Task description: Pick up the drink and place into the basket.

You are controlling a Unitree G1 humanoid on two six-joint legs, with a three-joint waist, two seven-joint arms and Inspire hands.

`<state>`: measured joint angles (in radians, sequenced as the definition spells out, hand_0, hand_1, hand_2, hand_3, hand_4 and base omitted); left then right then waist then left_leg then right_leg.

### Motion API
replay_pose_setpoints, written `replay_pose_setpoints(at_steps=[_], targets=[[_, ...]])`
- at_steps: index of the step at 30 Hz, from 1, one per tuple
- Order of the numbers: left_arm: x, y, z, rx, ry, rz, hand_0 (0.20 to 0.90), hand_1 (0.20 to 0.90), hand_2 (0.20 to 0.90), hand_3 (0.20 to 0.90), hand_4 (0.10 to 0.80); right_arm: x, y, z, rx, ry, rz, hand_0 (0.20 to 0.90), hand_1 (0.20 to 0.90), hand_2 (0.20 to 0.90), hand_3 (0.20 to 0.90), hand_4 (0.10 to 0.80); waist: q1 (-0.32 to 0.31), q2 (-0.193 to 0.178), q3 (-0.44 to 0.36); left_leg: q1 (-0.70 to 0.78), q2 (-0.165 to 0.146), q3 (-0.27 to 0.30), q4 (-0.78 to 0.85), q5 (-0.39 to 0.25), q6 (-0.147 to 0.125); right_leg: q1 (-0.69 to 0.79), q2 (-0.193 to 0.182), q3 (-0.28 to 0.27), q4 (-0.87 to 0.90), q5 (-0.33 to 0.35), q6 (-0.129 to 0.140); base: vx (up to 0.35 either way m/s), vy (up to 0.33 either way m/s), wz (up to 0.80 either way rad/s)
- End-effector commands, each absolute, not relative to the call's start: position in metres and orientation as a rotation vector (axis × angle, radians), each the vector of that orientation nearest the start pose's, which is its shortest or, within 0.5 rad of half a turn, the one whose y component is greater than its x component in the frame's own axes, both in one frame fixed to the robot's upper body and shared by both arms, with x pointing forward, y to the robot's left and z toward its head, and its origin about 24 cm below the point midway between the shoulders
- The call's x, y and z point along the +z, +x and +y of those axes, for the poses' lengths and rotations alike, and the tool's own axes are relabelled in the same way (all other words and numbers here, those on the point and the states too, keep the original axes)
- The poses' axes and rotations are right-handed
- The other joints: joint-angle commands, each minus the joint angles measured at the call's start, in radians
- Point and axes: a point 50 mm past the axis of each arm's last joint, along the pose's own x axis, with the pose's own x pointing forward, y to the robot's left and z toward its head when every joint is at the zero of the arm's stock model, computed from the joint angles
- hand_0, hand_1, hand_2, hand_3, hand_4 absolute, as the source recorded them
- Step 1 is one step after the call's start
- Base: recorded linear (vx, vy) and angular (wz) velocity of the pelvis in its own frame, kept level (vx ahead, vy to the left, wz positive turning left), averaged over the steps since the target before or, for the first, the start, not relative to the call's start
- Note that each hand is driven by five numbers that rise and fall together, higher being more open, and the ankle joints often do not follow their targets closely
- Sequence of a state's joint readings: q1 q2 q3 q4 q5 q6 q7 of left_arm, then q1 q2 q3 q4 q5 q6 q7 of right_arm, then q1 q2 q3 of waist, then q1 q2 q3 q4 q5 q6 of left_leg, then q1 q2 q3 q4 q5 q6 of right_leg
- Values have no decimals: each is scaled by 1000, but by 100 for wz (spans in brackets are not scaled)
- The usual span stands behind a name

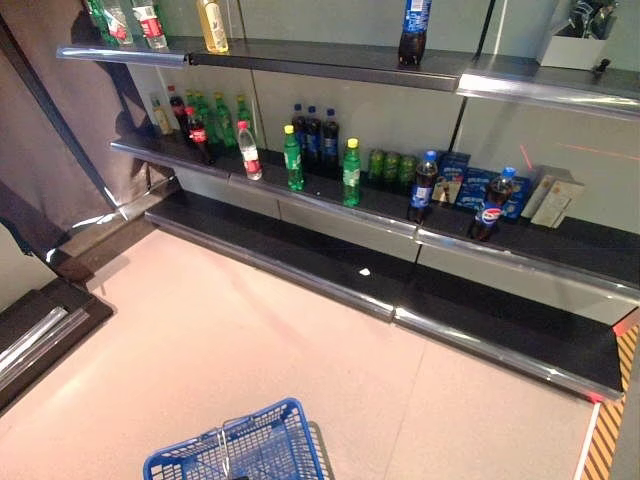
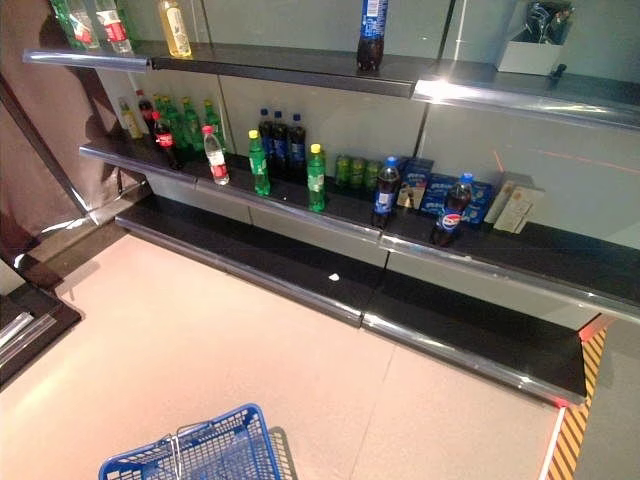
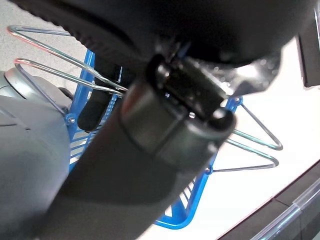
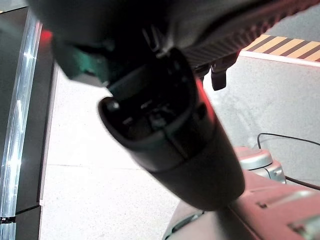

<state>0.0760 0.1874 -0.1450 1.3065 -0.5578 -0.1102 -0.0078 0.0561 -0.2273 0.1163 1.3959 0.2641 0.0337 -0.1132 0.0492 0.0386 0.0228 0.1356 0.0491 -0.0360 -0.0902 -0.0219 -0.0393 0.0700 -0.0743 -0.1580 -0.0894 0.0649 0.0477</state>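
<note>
Several drink bottles stand on the middle shelf (image 1: 330, 205): two green ones with yellow caps (image 1: 293, 160) (image 1: 351, 174), a clear one with a red label (image 1: 249, 152), and dark cola bottles with blue labels (image 1: 423, 188) (image 1: 490, 212). The blue wire basket (image 1: 240, 448) is at the near edge, low in both eye views. In the left wrist view my left hand (image 3: 150, 150) is right over the basket (image 3: 185, 200), a dark finger (image 3: 95, 110) hooked under its wire handles (image 3: 60, 75). My right hand (image 4: 170, 135) shows only in its wrist view, above the floor, holding nothing.
A top shelf (image 1: 330, 58) carries more bottles, one dark cola bottle (image 1: 413, 32) among them. Boxes (image 1: 555, 200) and green cans (image 1: 391, 166) stand on the middle shelf. The bottom shelf (image 1: 300, 255) is dark. A yellow-black striped strip (image 1: 610, 430) marks the floor at right.
</note>
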Motion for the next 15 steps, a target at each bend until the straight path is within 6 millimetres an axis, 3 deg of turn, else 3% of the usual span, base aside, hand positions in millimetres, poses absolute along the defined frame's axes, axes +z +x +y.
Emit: replay_pose_setpoints(at_steps=[1, 15], targets=[[-171, 70, 200, 300, -224, 1177, 300, 300, 300, 200, 100, -171, 34, -236, -335, -147, 1476, 900, 900, 900, 900, 800, -2, -23, 16, -33, 3, 62, 3, 50, 2, 25, -61, 16, 2, 27, 46, 0, 0, 0], [-170, 75, 201, 300, -216, 1154, 300, 300, 300, 200, 100, -172, 37, -232, -326, -140, 1466, 900, 900, 900, 900, 800, 0, -32, 30, -33, 2, 57, 3, 47, 4, 24, -61, 20, 2, 29, 47, 0, 0, 0]])
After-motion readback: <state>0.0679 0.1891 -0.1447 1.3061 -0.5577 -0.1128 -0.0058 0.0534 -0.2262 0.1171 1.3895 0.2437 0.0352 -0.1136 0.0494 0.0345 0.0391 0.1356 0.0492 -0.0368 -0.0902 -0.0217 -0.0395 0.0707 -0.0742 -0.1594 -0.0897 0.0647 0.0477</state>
